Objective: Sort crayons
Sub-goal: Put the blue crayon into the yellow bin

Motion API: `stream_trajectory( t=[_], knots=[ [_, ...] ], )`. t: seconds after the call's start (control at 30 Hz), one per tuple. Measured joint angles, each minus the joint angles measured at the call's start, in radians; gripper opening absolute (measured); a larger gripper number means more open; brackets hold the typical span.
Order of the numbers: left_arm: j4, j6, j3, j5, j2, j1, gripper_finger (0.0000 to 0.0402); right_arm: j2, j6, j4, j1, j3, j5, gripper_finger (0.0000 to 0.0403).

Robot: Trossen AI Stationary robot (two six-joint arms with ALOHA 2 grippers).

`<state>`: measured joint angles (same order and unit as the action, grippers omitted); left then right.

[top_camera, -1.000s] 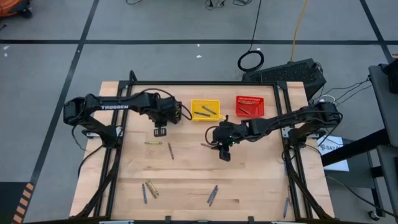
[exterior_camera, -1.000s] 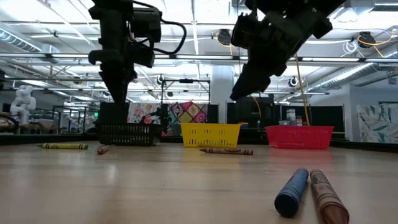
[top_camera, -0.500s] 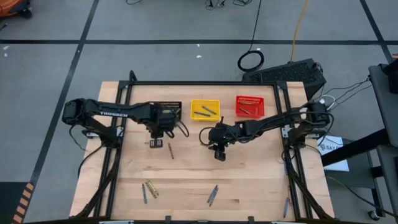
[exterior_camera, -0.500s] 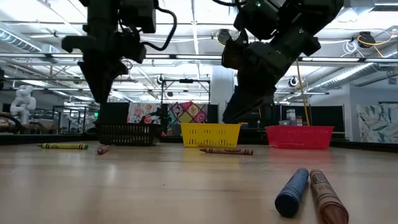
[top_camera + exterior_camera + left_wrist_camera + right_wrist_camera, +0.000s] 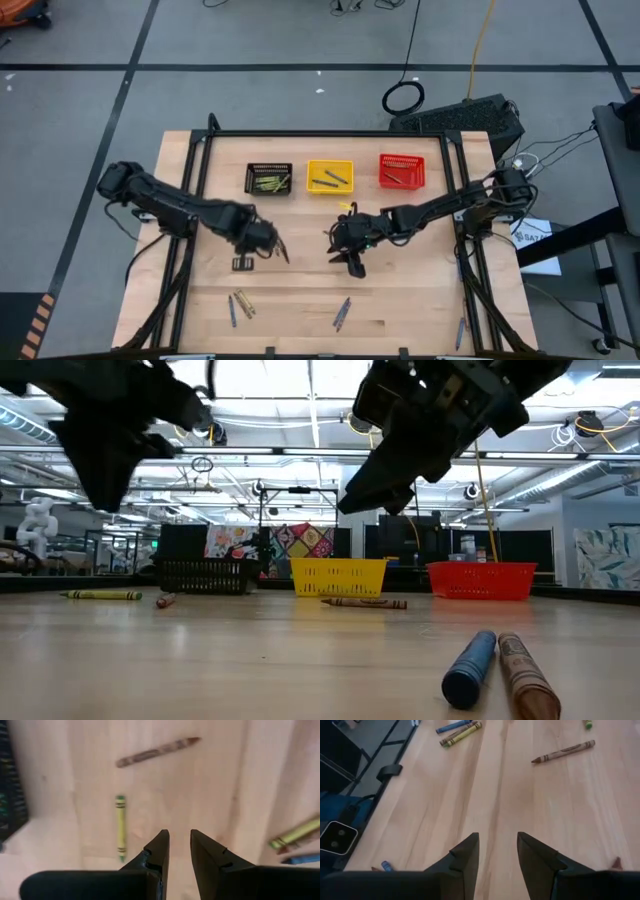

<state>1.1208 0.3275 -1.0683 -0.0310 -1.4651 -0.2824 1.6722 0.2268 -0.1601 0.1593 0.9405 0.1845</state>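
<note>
Light wooden table (image 5: 400,300), black metal frame around it.

Baskets, 3, in a row along the far edge: black mesh basket (image 5: 269,179) holding olive-yellow crayons (image 5: 268,184); yellow mesh basket (image 5: 330,177) with 2 crayons inside; red mesh basket (image 5: 402,171) with 1 dark crayon inside.

Loose crayons on the table top: 1 olive-yellow crayon (image 5: 120,827) and 1 brownish-red crayon (image 5: 156,752), both just ahead of the left gripper; a small cluster near the front left edge (image 5: 239,305); a blue and brownish-red pair at front centre (image 5: 342,313), seen close up in the low view as blue crayon (image 5: 470,667) beside brownish-red crayon (image 5: 524,675); 1 blue crayon near the front right edge (image 5: 459,333).

Left gripper (image 5: 258,240): over the left-centre of the table, fingers parted by a narrow gap, nothing between them.

Right gripper (image 5: 347,248): over the table centre, fingers parted, nothing between them.
</note>
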Motion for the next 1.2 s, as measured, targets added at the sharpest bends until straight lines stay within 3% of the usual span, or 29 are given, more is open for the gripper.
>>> stream_trajectory(
  t=[0.4, 0.7, 1.2],
  knots=[
    [-0.028, 0.216, 0.0, 0.047, 0.0, -0.237, 0.007, 0.0, 0.039, 0.014, 0.0, 0.0, 0.0, 0.0121],
    [-0.165, 0.34, 0.0, 0.064, 0.0, -0.359, 0.007, 0.0, 0.042, 0.015, 0.0, 0.0, 0.0, 0.0121],
    [-0.17, 1.133, 0.053, 0.083, -0.001, -0.467, 0.007, 0.0, 0.013, 0.025, 0.0, 0.0, 0.0, 0.0121]
  ],
)
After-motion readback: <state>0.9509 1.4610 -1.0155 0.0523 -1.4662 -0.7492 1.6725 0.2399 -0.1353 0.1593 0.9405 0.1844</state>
